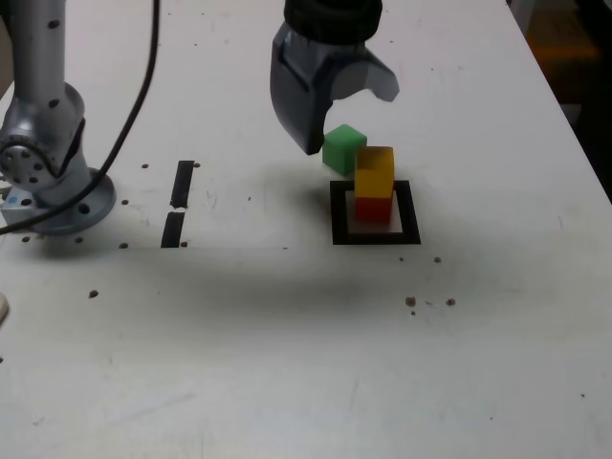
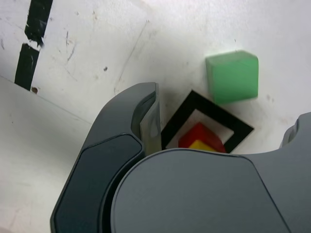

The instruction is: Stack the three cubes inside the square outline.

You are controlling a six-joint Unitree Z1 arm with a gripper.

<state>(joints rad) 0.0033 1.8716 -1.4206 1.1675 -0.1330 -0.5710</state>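
2 of the 3 cubes are stacked: the yellow cube [image 1: 375,170] sits on the red cube [image 1: 374,207] inside the square outline [image 1: 338,212], right of centre in the exterior view. The green cube [image 1: 343,148] rests on the white counter [image 1: 287,344] just outside the outline's upper-left corner, not yet placed. The claw [image 1: 337,107] hangs above it in the upper middle of the frame, spread wide and empty. Left to do, as I judge it: lifting the green cube onto the yellow.
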